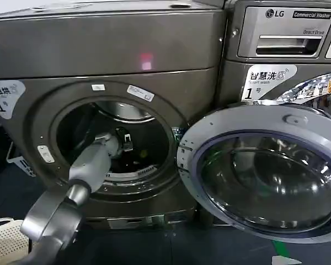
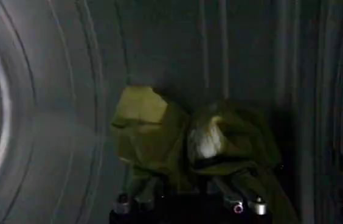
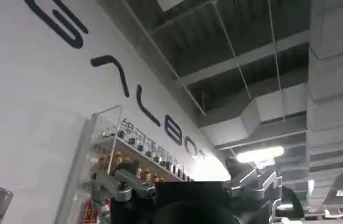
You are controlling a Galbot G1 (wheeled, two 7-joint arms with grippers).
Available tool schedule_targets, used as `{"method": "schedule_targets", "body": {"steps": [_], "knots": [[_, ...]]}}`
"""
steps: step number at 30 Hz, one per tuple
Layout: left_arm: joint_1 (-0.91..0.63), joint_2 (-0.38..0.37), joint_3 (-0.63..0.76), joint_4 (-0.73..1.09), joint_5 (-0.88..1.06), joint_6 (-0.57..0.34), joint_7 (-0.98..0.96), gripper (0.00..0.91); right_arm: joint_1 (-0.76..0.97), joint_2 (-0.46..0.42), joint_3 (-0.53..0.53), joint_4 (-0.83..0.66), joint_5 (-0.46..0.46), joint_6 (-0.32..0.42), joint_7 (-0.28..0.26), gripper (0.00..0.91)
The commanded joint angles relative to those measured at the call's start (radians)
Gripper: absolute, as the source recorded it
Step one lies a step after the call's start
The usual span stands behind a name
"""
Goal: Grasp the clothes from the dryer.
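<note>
Left hand (image 2: 187,204) reaches inside the dryer (image 1: 107,61) drum, its fingers (image 2: 144,192) spread wide at the near edge of the clothes (image 2: 177,140). Right hand (image 3: 187,189), released, points toward the ceiling.

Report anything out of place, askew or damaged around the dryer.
Nothing stands out. The dryer door is swung wide open, the left gripper is inside the drum, and the clothes lie crumpled against the drum wall just ahead of it.

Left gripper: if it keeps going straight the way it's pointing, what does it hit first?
Most likely the clothes: the left gripper points at the yellow-green bundle inside the dryer drum. Whether it already touches is unclear; the drum wall is behind.
</note>
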Motion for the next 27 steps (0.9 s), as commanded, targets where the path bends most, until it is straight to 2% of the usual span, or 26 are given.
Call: {"method": "schedule_targets", "body": {"steps": [1, 7, 9, 13, 16, 18, 20, 24, 27], "knots": [[-0.001, 0.000, 0.000, 0.000, -0.002, -0.004, 0.012, 0.000, -0.002, -0.001, 0.003, -0.001, 0.002, 0.001, 0.001, 0.907], [0.024, 0.021, -0.027, -0.060, -0.057, -0.002, -0.024, 0.000, -0.002, 0.000, 0.006, -0.002, 0.003, 0.002, 0.003, 0.907], [0.048, 0.029, -0.068, -0.101, -0.153, 0.044, -0.109, 0.000, 0.002, 0.002, 0.003, -0.002, 0.002, 0.002, 0.004, 0.907], [0.128, 0.041, -0.168, -0.204, -0.270, 0.073, -0.237, 0.000, 0.006, 0.009, 0.000, -0.002, 0.001, 0.001, 0.010, 0.907], [0.221, 0.072, -0.220, -0.352, -0.386, 0.114, -0.375, 0.000, 0.004, 0.009, 0.001, -0.005, -0.024, -0.008, 0.039, 0.907], [0.275, 0.089, -0.242, -0.472, -0.491, 0.126, -0.464, 0.000, 0.003, 0.005, 0.015, -0.005, -0.078, -0.083, 0.072, 0.907], [0.354, 0.100, -0.280, -0.580, -0.548, 0.085, -0.529, 0.000, 0.000, 0.008, 0.023, -0.006, -0.117, -0.093, 0.078, 0.907], [0.476, 0.099, -0.343, -0.719, -0.611, 0.003, -0.639, 0.000, -0.008, -0.002, 0.040, -0.002, -0.136, -0.096, 0.107, 0.907], [0.540, 0.090, -0.376, -0.814, -0.655, -0.024, -0.739, 0.000, -0.013, -0.006, 0.054, 0.002, -0.134, -0.091, 0.115, 0.907]]}}
